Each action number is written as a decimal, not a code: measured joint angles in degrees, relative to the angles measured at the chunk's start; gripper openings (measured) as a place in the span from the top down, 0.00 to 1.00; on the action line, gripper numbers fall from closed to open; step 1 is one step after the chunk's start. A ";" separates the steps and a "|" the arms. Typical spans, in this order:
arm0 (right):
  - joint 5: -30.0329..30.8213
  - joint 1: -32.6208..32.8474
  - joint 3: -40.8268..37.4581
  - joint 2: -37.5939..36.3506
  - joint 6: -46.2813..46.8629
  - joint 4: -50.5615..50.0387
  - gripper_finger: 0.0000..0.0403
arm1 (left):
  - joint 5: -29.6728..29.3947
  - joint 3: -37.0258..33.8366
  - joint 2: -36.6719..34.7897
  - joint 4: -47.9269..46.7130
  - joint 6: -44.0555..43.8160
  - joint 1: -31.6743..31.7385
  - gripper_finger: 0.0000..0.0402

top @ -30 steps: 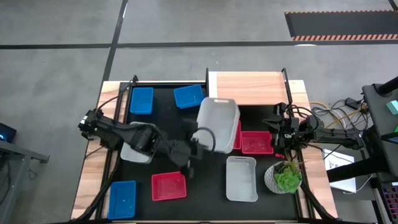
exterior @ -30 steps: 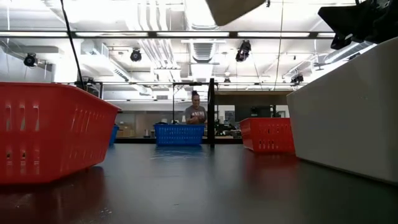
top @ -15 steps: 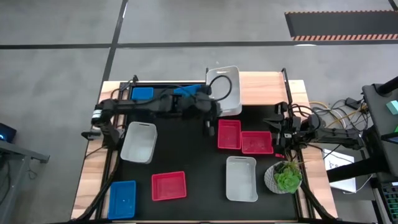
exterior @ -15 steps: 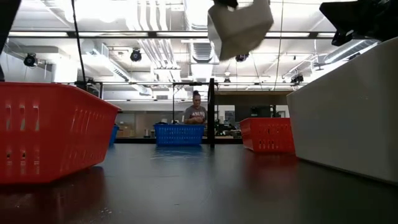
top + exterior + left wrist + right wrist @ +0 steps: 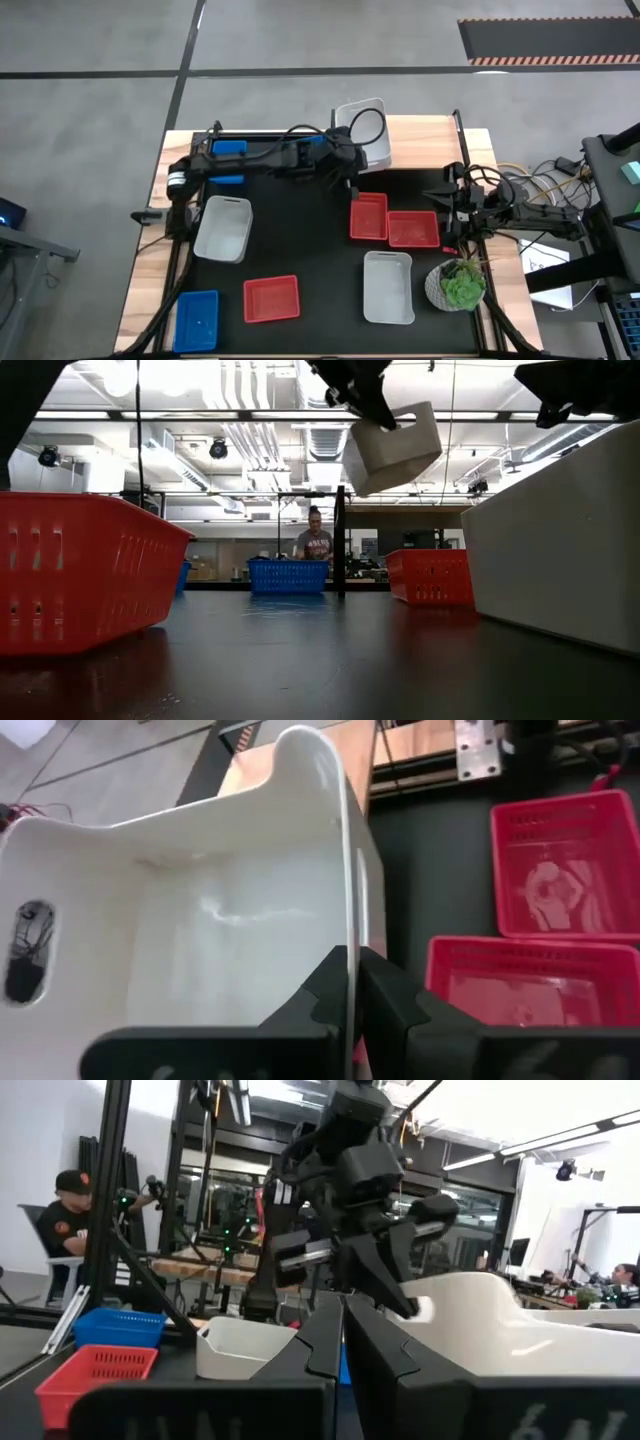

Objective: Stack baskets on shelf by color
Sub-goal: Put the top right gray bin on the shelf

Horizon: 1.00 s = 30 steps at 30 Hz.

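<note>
Our left hand [image 5: 350, 982] pinches the white basket's [image 5: 364, 128] wall above the shelf [image 5: 425, 142] at twelve o'clock; our right hand [image 5: 340, 1342] waits at three o'clock, fingers pressed together.

Plastic, wood and a glossy tabletop

Smooth white basket [image 5: 230, 920], lattice-walled red baskets [image 5: 565, 870], pale wood-grain shelf [image 5: 420, 140] at upper centre, and a glossy black reflective tabletop [image 5: 320, 660].

Right wrist view: the right gripper [image 5: 338, 1342] fills the foreground with its two dark fingers pressed together. Beyond it the other arm [image 5: 345, 1175] rises above a white basket [image 5: 245, 1348], with a larger white basket [image 5: 500, 1325] alongside. A blue basket [image 5: 112, 1326] sits behind a red basket [image 5: 92, 1370], and a seated person [image 5: 62, 1220] appears in the background.
</note>
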 joint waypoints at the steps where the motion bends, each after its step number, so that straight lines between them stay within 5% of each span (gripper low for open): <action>1: 0.01 0.00 0.00 0.00 -0.03 -0.06 0.98 | 0.05 -0.16 0.21 0.38 0.02 0.23 1.00; 30: 0.09 0.00 0.48 0.00 -3.07 0.43 0.98 | -0.51 -0.69 3.99 5.43 -0.53 2.42 1.00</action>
